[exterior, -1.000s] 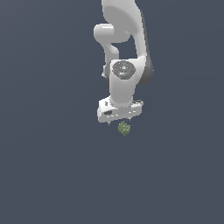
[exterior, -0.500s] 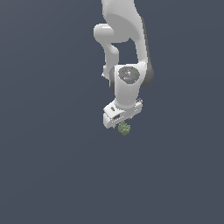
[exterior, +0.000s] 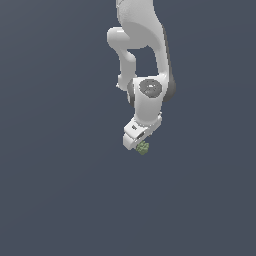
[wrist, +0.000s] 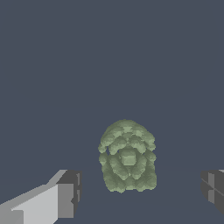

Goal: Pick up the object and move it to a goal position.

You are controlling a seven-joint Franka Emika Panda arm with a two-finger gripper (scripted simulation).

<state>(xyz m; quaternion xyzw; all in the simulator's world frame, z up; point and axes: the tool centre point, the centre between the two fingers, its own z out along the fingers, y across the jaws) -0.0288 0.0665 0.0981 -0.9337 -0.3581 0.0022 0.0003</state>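
Olive-green, lumpy and faceted, the small object (exterior: pixel 143 148) is sitting just below the tip of the white tool (exterior: pixel 138 144) in the exterior view, slightly toward that view's right of the tool's lower end and much smaller than it. Whether it is touching the tool there cannot be told, since the two are overlapping at the edge.

In the wrist view the same bumpy green object (wrist: pixel 127 156) is lying between the two fingers, nearer to the light grey finger with the dark pad (wrist: pixel 69 200) than to the dark finger (wrist: pixel 213 189) on the opposite side. A clear gap of grey background is showing on each side of it, so neither pad is touching it. The tool (wrist: pixel 141 194) is standing wide open and is holding nothing.

The white arm (exterior: pixel 142 55) is hanging down from the top of the exterior view, bending at a round grey-capped joint (exterior: pixel 151 89) and tilting the tool toward the exterior view's left at its lower end.

Everything around the tool is a flat, uniform dark blue-grey (exterior: pixel 60 190), with no visible edge or shadow, so it cannot be told whether the object is resting on a desk or not.
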